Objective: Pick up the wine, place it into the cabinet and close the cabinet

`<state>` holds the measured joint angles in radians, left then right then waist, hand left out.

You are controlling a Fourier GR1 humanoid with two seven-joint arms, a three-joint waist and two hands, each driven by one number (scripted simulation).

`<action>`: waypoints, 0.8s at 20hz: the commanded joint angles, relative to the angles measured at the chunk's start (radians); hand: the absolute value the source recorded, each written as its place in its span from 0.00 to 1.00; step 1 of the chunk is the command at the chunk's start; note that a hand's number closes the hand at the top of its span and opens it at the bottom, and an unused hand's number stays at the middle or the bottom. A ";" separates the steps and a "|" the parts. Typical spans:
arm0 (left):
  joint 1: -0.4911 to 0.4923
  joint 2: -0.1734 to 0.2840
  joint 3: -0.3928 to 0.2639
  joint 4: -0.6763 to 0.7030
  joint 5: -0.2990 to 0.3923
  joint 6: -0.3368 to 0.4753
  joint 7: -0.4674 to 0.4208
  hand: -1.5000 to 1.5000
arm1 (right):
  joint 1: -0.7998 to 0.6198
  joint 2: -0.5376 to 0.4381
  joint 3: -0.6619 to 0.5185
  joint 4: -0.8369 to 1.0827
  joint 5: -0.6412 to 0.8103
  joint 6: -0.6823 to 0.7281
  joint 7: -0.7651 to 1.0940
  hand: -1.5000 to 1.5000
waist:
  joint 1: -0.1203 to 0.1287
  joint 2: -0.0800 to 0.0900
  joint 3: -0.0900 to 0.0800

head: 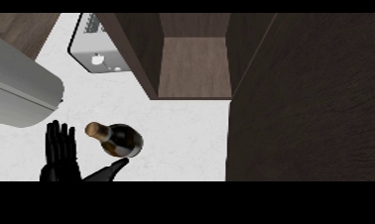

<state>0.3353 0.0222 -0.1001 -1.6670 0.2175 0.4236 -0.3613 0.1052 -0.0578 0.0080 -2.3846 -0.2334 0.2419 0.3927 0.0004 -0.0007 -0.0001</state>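
Note:
The wine bottle (117,140), dark with a tan cork top, stands on the white counter at the lower left. My left hand (61,151) is beside it on the left, fingers straight and pointing up, thumb (110,169) stretched out just under the bottle. The hand holds nothing. The cabinet (194,64) stands with its inside showing, a brown shelf visible between dark side walls. Its open door (307,99) fills the right side of the view. My right hand does not show.
A white toaster (95,49) sits at the back left of the counter. A grey rounded appliance (26,91) lies at the far left edge. White counter (183,134) stretches between the bottle and the cabinet door.

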 commanded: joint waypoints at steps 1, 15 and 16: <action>-0.008 -0.021 -0.003 0.044 -0.005 -0.010 -0.032 0.00 | 0.013 -0.021 -0.080 0.030 -0.065 0.034 -0.031 0.00 | 0.000 0.000 0.000; -0.189 -0.002 0.130 0.491 0.124 -0.175 -0.248 0.00 | 0.029 0.020 0.000 0.038 0.025 0.036 -0.062 0.00 | -0.003 0.001 0.000; -0.185 -0.022 0.076 0.454 0.104 -0.108 -0.228 0.00 | -0.025 0.018 0.016 0.011 0.044 -0.009 0.009 0.00 | -0.001 0.000 0.000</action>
<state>0.1981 0.0088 -0.0245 -1.2899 0.3180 0.3061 -0.5601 0.1048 -0.0471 0.0094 -2.3795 -0.2171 0.2482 0.3895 -0.0011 -0.0004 -0.0001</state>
